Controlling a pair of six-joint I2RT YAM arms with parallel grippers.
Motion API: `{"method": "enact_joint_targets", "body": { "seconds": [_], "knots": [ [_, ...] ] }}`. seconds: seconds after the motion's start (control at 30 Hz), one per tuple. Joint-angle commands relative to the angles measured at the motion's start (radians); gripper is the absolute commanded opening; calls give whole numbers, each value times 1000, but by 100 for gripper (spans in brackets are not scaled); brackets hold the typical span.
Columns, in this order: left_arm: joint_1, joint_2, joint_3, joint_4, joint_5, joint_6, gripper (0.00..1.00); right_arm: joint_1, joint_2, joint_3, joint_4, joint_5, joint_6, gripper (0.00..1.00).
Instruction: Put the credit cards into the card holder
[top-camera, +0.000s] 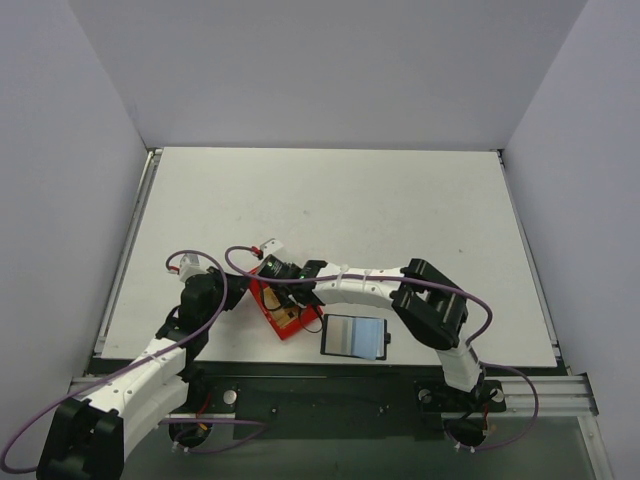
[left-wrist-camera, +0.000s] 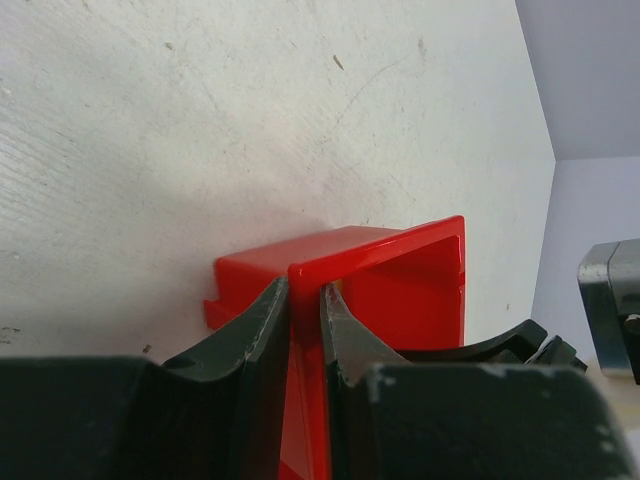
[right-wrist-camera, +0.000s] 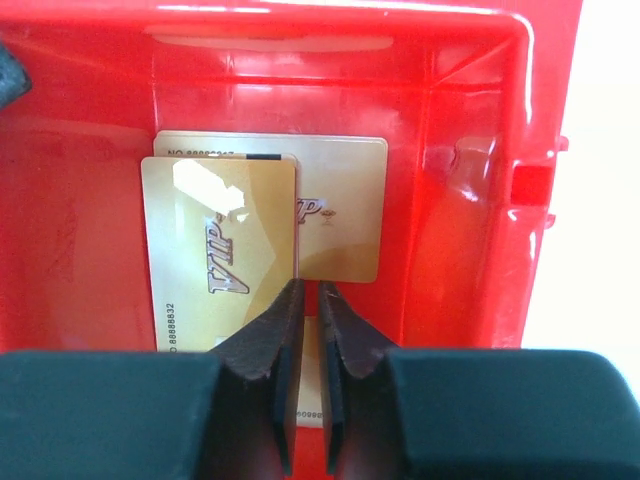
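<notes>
Your left gripper (left-wrist-camera: 305, 300) clamps the red bin (left-wrist-camera: 400, 270) by its wall. Your right gripper (right-wrist-camera: 310, 292) hangs over the credit cards (right-wrist-camera: 225, 250) mid-frame inside it, jaws almost together (pinching a card or not, I cannot tell). The card holder (top-camera: 355, 337) lies open just right of the bin.

white table (top-camera: 350, 200) bears red bin (top-camera: 268, 310) and open card holder (top-camera: 354, 336).

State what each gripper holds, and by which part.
Left gripper clamps the red plastic bin by its wall. Right gripper, jaws narrow, sits over the gold rectangular cards inside; a hold cannot be told.
</notes>
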Motion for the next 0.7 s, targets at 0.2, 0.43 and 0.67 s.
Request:
{"method": "enact_joint_targets", "body": {
  "seconds": [0.2, 0.43, 0.67],
  "knots": [
    [-4, 11, -2, 8, 16, 24, 0, 20, 58, 80, -75, 115, -61, 0],
    [-4, 13, 3, 7, 15, 25, 0, 26, 106, 136, -151, 135, -95, 0],
    [-4, 22, 7, 8, 15, 25, 0, 23, 80, 117, -143, 23, -81, 0]
  ]
}}
